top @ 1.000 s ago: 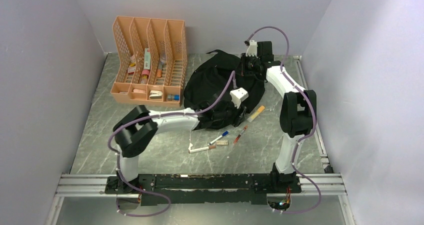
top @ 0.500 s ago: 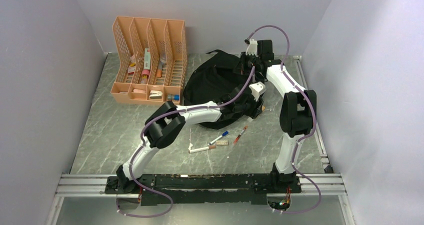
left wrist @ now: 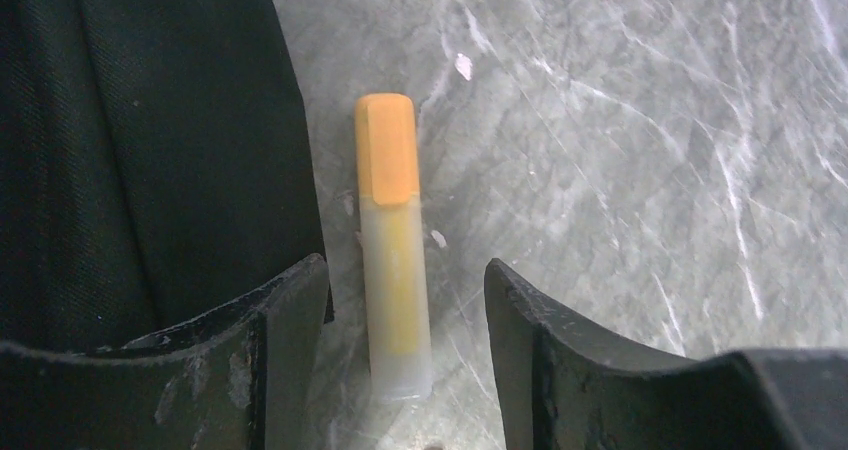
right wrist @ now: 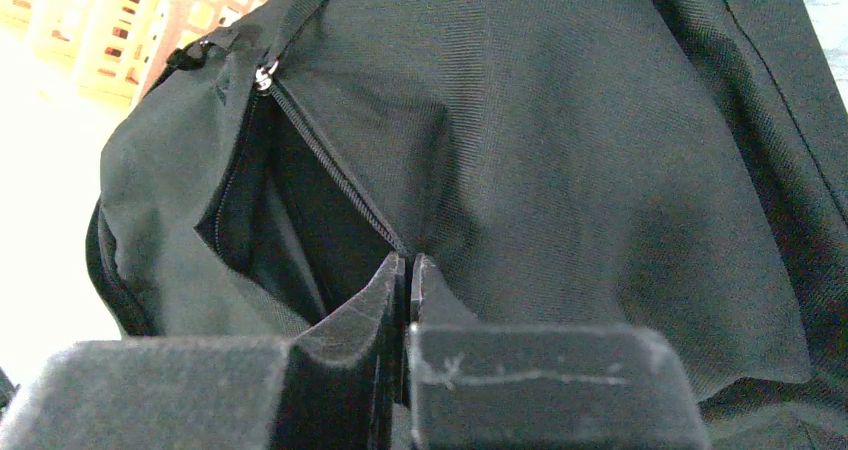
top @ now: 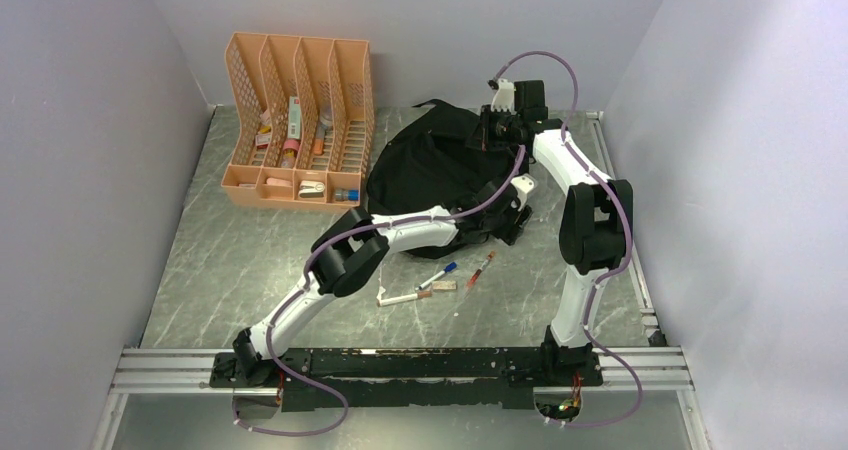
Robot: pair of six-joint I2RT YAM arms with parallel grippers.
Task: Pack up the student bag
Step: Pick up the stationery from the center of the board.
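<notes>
The student bag (top: pixel 430 165) is a black backpack lying at the back middle of the table. My right gripper (top: pixel 497 130) is at its far right top, shut (right wrist: pixel 410 258) on the fabric at the end of a zipper, beside a gaping pocket (right wrist: pixel 290 210). My left gripper (top: pixel 515 215) hangs low by the bag's right edge. In the left wrist view it is open (left wrist: pixel 405 270) astride an orange-capped highlighter (left wrist: pixel 392 240) lying flat on the table. Neither finger touches the highlighter, and the bag's fabric (left wrist: pixel 150 150) is just to its left.
A peach desk organizer (top: pixel 300 120) with small items stands at the back left. In front of the bag lie a blue-capped pen (top: pixel 440 273), a red pen (top: pixel 481 269), a white marker (top: pixel 403 297) and a small tan piece (top: pixel 444 286). Walls close in the left, back and right sides.
My left arm has stretched out to the right, carrying its gripper from over the bag down to the highlighter; its jaws have widened slightly. The right arm has not moved.
</notes>
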